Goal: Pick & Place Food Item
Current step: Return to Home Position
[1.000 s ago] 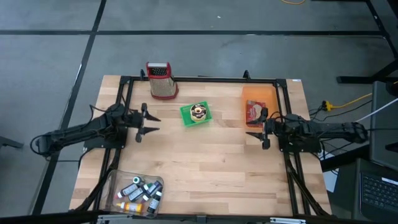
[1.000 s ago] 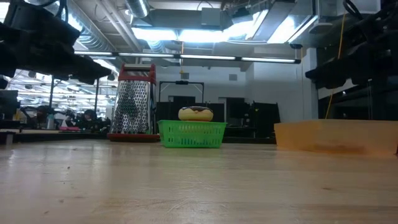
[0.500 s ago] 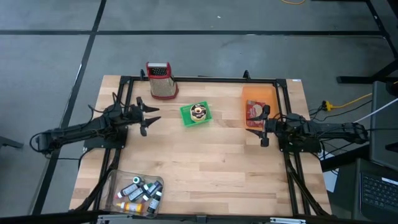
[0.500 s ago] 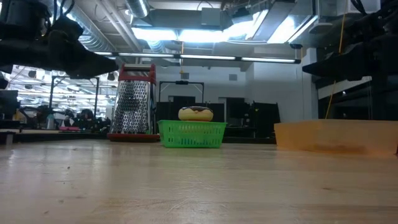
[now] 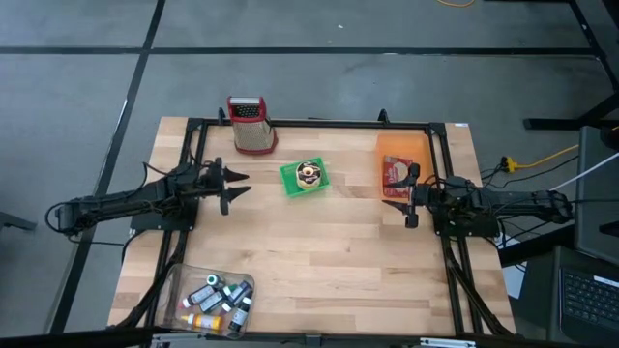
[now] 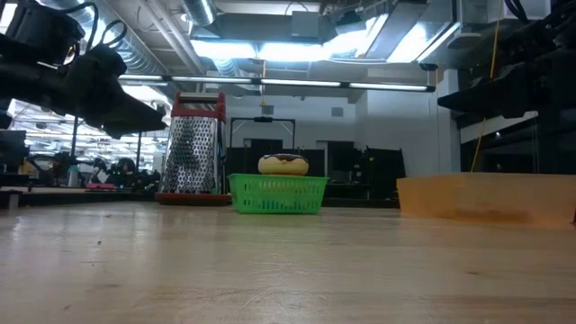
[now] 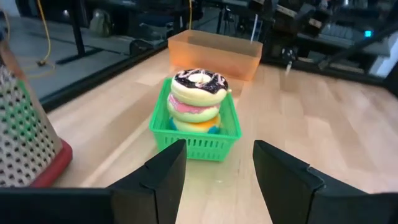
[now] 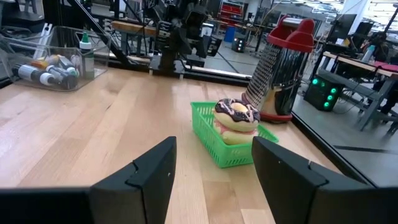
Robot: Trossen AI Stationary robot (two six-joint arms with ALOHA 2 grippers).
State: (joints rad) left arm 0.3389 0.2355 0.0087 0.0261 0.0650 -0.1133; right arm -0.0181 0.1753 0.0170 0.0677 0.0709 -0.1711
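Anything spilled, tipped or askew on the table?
Nothing stands out. Bottles lie inside the transparent bin, the grater stands upright, donuts sit stacked in the green basket; left end effector and right end effector are open, empty.

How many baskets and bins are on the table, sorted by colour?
green basket: 1
orange bin: 1
clear bin: 1
Total: 3
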